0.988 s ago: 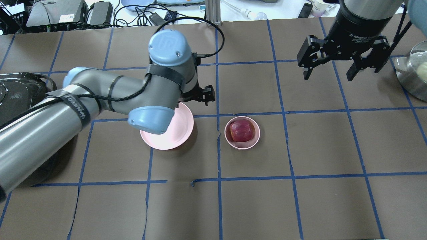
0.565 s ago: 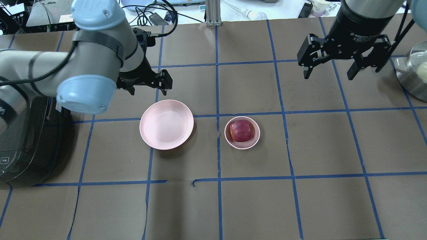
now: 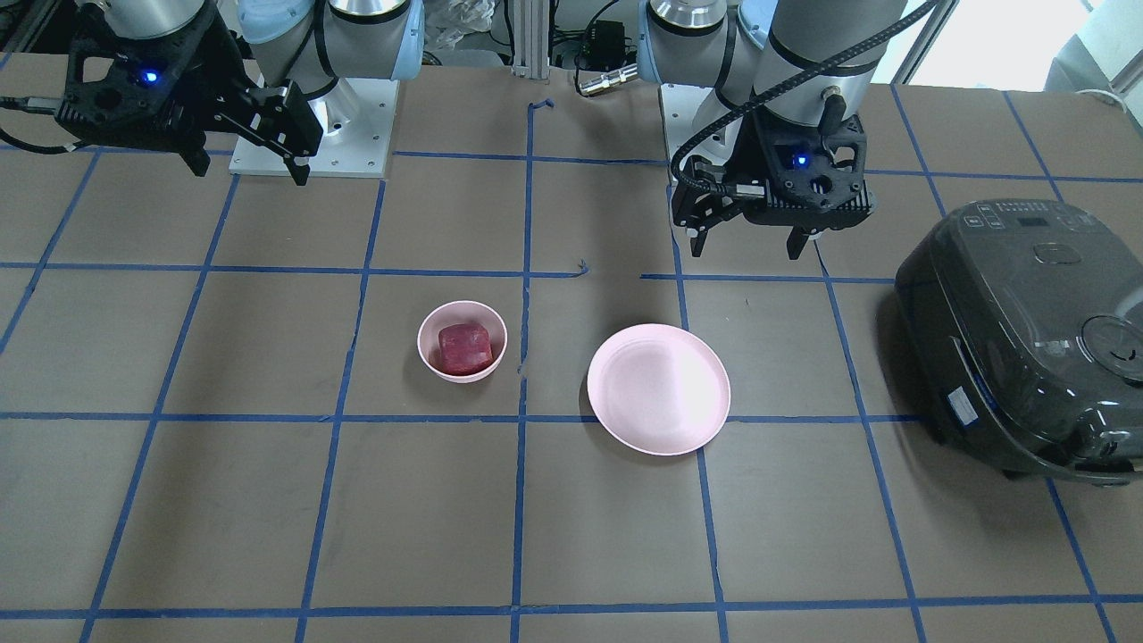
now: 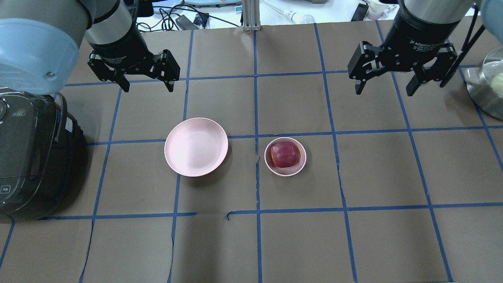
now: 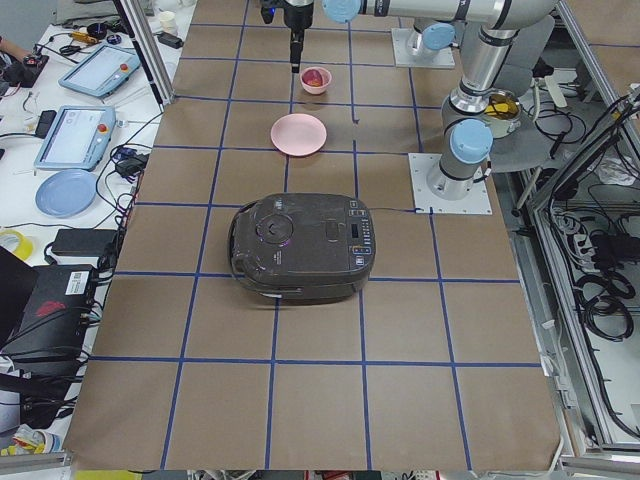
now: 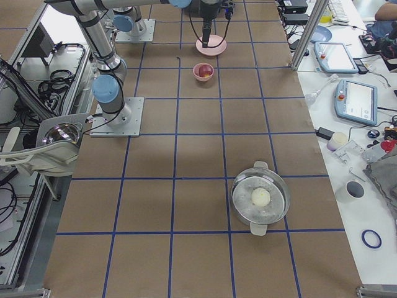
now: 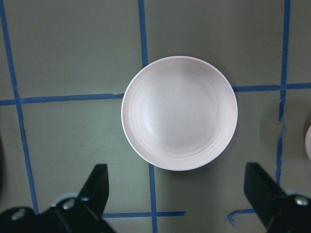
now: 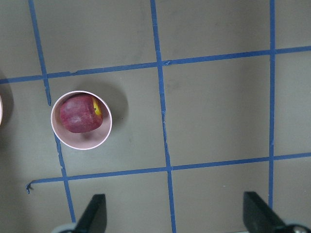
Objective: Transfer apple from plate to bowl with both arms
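Note:
The dark red apple [image 4: 285, 154] sits inside the small pink bowl [image 4: 272, 167] near the table's middle; it also shows in the right wrist view [image 8: 80, 114] and the front view [image 3: 464, 347]. The wide pink plate [image 4: 196, 146] lies bare to the bowl's left, and fills the left wrist view [image 7: 179, 112]. My left gripper [image 4: 147, 86] is open and holds nothing, raised beyond the plate. My right gripper [image 4: 384, 89] is open and holds nothing, high and off to the bowl's far right.
A dark rice cooker [image 4: 27, 157] stands at the table's left edge. A steel pot [image 4: 487, 88] with a pale round thing in it stands at the right edge. Blue tape lines grid the brown table.
My left arm has swung back and up off the plate, from over the plate to beyond it at the far left. The right gripper has barely moved.

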You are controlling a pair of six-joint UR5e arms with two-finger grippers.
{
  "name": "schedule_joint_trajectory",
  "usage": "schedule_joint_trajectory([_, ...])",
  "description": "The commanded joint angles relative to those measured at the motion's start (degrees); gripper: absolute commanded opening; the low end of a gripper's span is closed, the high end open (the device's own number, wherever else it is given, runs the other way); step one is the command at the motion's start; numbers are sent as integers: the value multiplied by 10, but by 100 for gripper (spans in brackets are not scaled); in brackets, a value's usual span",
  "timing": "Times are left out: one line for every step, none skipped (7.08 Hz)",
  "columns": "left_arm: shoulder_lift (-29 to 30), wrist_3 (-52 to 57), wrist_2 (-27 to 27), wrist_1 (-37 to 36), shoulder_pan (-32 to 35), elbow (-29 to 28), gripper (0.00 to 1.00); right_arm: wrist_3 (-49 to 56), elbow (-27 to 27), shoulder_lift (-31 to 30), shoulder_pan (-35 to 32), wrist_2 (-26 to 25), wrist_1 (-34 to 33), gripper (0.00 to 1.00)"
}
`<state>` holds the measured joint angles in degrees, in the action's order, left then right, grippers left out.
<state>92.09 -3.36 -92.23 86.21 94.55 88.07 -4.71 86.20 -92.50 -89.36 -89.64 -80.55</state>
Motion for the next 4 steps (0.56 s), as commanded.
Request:
schedule_joint_trajectory([-5,-9,-1,7,-3,-7,100,1,0,1,1,-1,0,100])
schedule_joint_trajectory([-4,-8,-7,7,-4,-12,100,1,-1,-1,1,-5,4,100])
schedule_joint_trajectory([-3,-8,-7,7,-4,-12,100,1,0,-2,1,-4,4,100])
schedule_joint_trajectory([-3,-9,-6,7,-3,-12,100,1,1,-1,1,-2,2,100])
